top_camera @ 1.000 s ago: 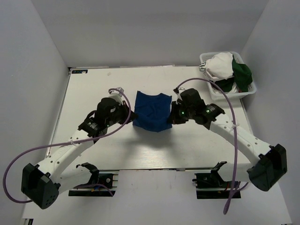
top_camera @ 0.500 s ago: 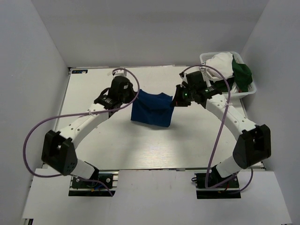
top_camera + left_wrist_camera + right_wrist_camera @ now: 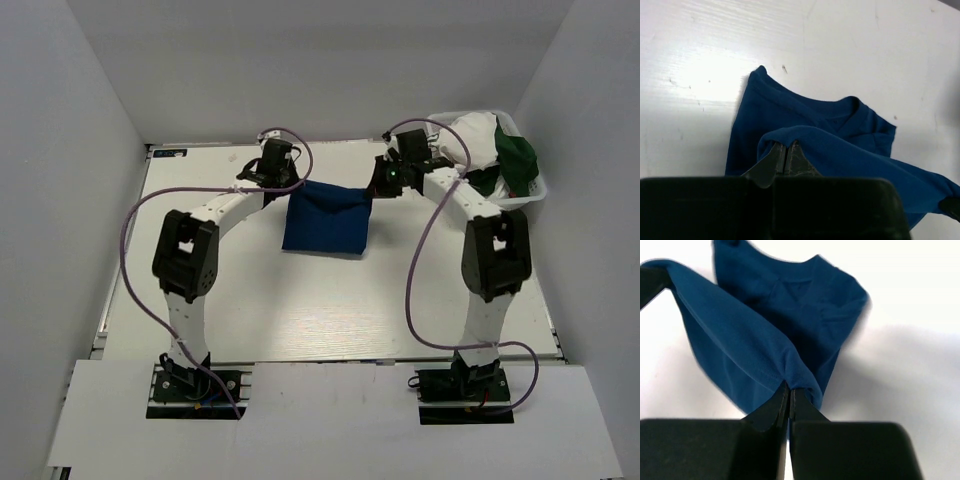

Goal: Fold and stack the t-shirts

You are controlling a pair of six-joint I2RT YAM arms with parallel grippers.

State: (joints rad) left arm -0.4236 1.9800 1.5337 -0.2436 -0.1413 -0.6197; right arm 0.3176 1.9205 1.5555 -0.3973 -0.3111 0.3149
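Note:
The royal blue t-shirt [image 3: 325, 217] lies folded at the far middle of the table, its far edge lifted between my two grippers. My left gripper [image 3: 289, 184] is shut on the shirt's far left corner; in the left wrist view [image 3: 786, 145] blue cloth [image 3: 840, 135] drapes over the shut tips. My right gripper [image 3: 372, 188] is shut on the far right corner; the right wrist view [image 3: 789, 389] shows the cloth [image 3: 755, 325] pinched between the tips. The print is hidden. A dark green t-shirt [image 3: 518, 160] and a white t-shirt [image 3: 472, 140] lie in the basket.
A white mesh basket [image 3: 490, 203] stands at the far right corner of the white table [image 3: 330, 310]. Grey walls close in the table at the back and both sides. Both arms reach far forward, purple cables looping over them.
Both grippers have carried the shirt's near edge away from me to the far side, folding the shirt over itself. The arms are now stretched much farther.

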